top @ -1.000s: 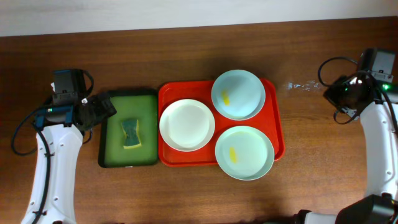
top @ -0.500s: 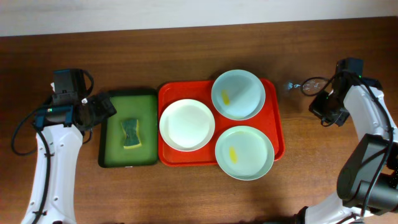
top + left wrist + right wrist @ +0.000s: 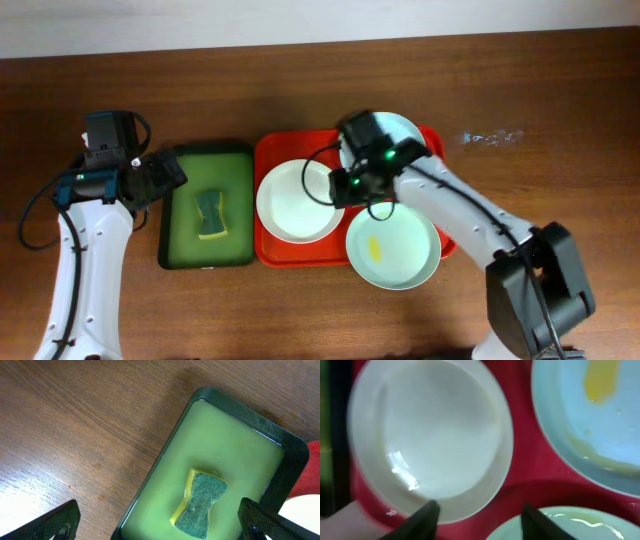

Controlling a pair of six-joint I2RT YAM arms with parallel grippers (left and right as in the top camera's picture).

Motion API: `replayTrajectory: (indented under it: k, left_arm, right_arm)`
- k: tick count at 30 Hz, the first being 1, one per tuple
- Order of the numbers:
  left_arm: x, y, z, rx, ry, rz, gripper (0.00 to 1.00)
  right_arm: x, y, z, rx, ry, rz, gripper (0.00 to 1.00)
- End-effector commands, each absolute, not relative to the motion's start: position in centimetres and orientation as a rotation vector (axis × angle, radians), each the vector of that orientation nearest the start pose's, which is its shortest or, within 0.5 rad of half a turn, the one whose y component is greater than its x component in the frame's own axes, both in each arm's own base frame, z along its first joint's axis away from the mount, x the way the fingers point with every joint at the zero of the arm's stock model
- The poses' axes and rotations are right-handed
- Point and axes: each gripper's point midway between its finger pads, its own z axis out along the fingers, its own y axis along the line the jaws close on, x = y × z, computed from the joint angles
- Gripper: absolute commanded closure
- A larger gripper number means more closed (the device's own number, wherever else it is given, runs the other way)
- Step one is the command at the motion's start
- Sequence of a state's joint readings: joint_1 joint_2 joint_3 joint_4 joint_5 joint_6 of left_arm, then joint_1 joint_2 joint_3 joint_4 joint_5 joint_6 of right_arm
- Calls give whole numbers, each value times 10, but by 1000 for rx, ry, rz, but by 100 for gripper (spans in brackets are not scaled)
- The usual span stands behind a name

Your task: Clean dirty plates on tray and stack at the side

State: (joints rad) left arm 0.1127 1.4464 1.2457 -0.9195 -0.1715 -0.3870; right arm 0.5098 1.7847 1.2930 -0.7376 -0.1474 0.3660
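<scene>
Three plates lie on the red tray point(image 3: 268, 152). The white plate point(image 3: 295, 205) is at its left and looks clean. A mint-blue plate point(image 3: 400, 255) with a yellow smear sits at the front right. Another mint-blue plate point(image 3: 411, 137) at the back is partly under my right arm. My right gripper point(image 3: 341, 192) hovers open over the white plate's right rim. In the right wrist view its fingers point(image 3: 427, 516) straddle the white plate's point(image 3: 427, 435) edge and bare red tray point(image 3: 530, 487), gripping nothing; the back plate's smear point(image 3: 599, 380) shows. My left gripper point(image 3: 168, 176) stands wide open.
A dark green tray point(image 3: 240, 165) left of the red one holds a green-and-yellow sponge point(image 3: 210, 215). In the left wrist view the sponge point(image 3: 200, 505) lies between my open left gripper's point(image 3: 160, 527) fingers, well below them. Bare wooden table surrounds both trays.
My right arm has swung from the table's far right to above the red tray, and its jaws have opened. The left arm, the plates and the sponge have not moved.
</scene>
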Motion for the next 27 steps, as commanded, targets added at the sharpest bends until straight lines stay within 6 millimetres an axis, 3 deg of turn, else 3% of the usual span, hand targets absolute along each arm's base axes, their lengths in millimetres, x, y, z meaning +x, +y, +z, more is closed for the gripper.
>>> replayTrajectory:
  k: [1, 2, 3, 4, 7, 13, 17, 21, 22, 23, 24, 27]
  left_arm:
    - [341, 70, 175, -730, 2541, 135, 1]
    - [341, 70, 175, -730, 2541, 135, 1]
    - [341, 70, 175, -730, 2541, 135, 1]
    - [341, 70, 175, -730, 2541, 135, 1]
    - [341, 70, 175, -730, 2541, 135, 1]
    - [341, 70, 175, -730, 2541, 135, 1]
    - [341, 70, 175, -730, 2541, 135, 1]
    - [341, 70, 175, -730, 2541, 135, 1]
    - [341, 70, 175, -730, 2541, 135, 1]
    - [341, 70, 175, -730, 2541, 135, 1]
    - [341, 70, 175, -730, 2541, 135, 1]
    - [341, 70, 175, -730, 2541, 135, 1]
  right_arm:
    - [348, 226, 95, -142, 2755, 256, 2]
    - [347, 230, 96, -155, 2747, 261, 1]
    - [348, 228, 95, -147, 2749, 253, 26]
    - [348, 227, 94, -143, 2752, 250, 59]
    - [349, 213, 79, 95, 2783, 165, 62]
    - [353, 215, 29, 94, 2855, 98, 69]
    - [353, 215, 26, 94, 2859, 93, 75]
    - [351, 221, 3, 85, 2901, 106, 84]
    - [353, 222, 4, 86, 2892, 114, 87]
    - [354, 223, 5, 86, 2888, 119, 96]
    - [354, 223, 7, 88, 2885, 122, 96]
    - [362, 228, 51, 89, 2829, 173, 96]
